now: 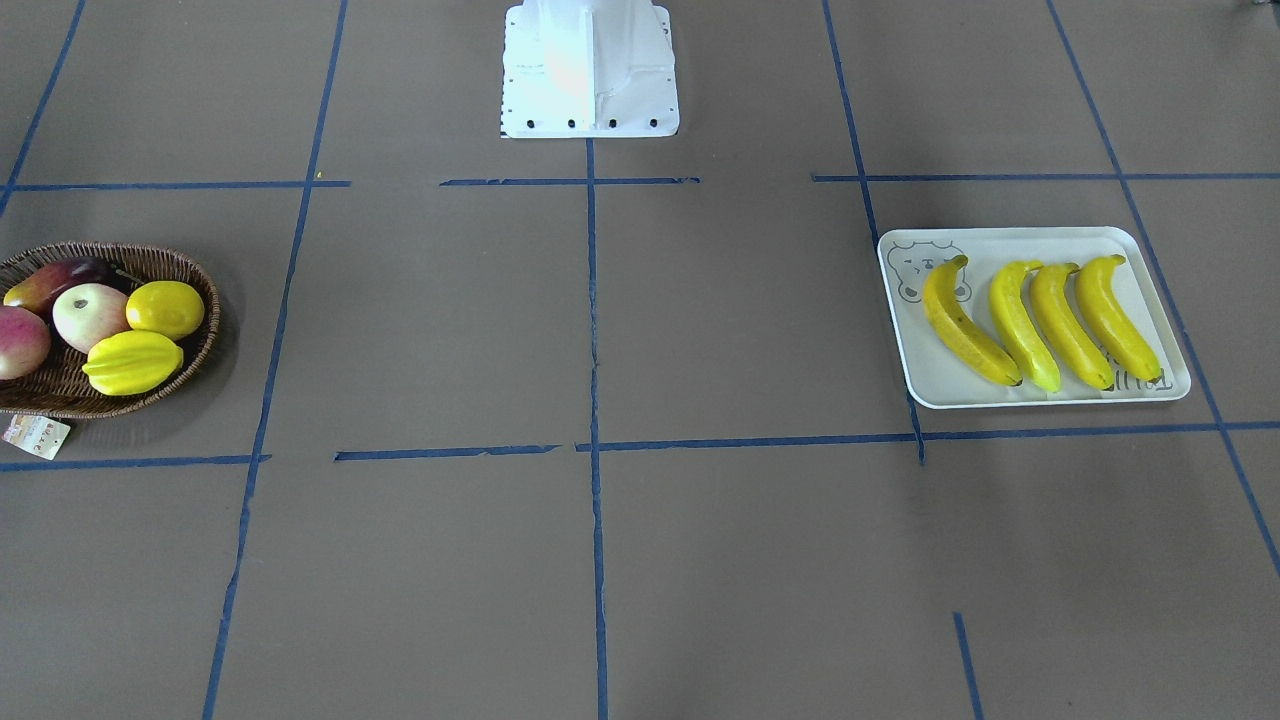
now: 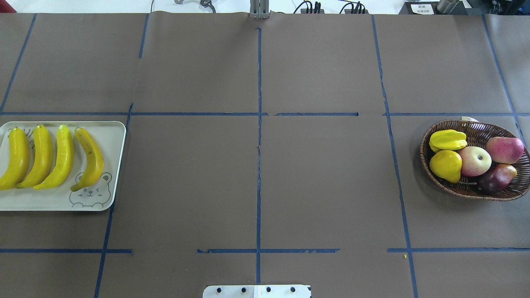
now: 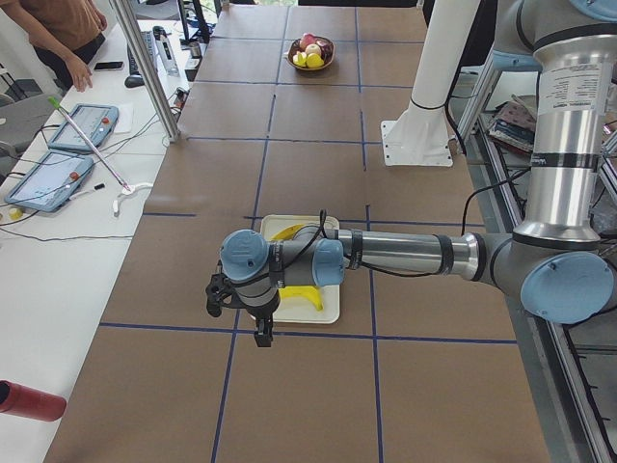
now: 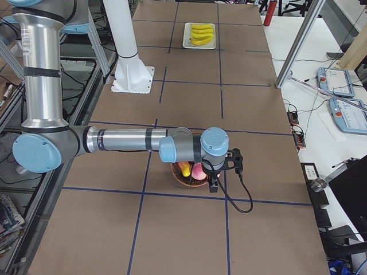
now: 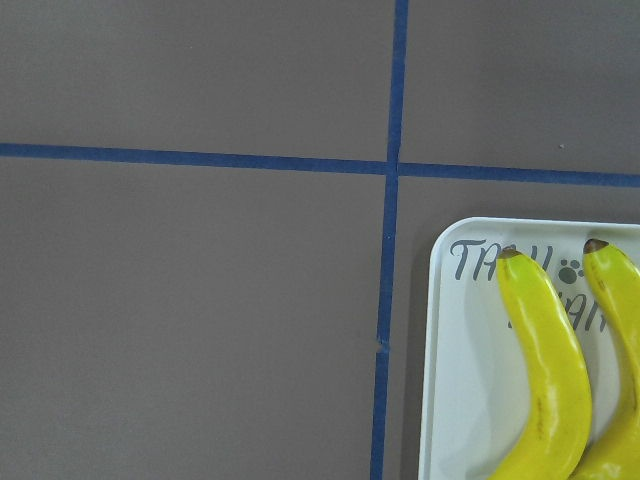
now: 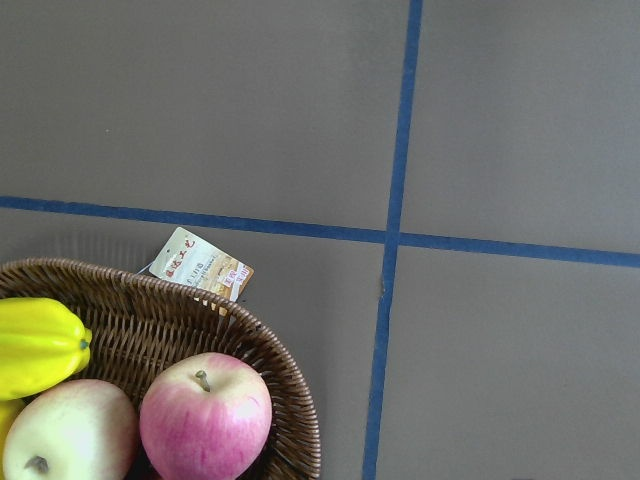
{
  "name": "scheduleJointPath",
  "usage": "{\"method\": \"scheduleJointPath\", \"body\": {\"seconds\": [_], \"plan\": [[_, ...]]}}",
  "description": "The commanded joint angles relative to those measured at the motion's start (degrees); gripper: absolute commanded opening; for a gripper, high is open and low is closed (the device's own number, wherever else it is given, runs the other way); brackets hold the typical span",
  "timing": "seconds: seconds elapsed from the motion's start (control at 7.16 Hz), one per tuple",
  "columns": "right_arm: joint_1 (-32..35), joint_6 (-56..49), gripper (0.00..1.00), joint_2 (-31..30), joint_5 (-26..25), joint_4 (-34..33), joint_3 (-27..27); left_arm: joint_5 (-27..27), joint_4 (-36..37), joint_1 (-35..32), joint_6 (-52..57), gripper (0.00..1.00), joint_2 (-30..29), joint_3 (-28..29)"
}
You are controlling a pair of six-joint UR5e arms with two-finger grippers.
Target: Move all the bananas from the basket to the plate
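Aloft, left gripper hangs by a corner of the plate, right gripper over the basket rim; jaw opening cannot be told for either. Broad bare table lies between. Overhead: plate at 9 o'clock carries four bananas side by side. Basket at 3 o'clock holds lemon, starfruit, apples.

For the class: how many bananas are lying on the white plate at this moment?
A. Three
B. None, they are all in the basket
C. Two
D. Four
D: four bananas lie side by side on the plate, and the overhead exterior view shows no banana in the basket.
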Motion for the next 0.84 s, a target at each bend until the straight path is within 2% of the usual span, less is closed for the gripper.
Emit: {"method": "scheduleJointPath", "body": {"seconds": [0.0,0.7], "plan": [[1.86,-0.09,1.00,0.28,0.08,-6.77,0.65,0.00,0.00,-0.02,-0.05,1.00,-0.02,0.00],[2.22,-0.35,1.00,-0.33,-0.36,-6.28,0.04,0.00,-0.09,-0.02,-0.05,1.00,0.07,0.09]]}}
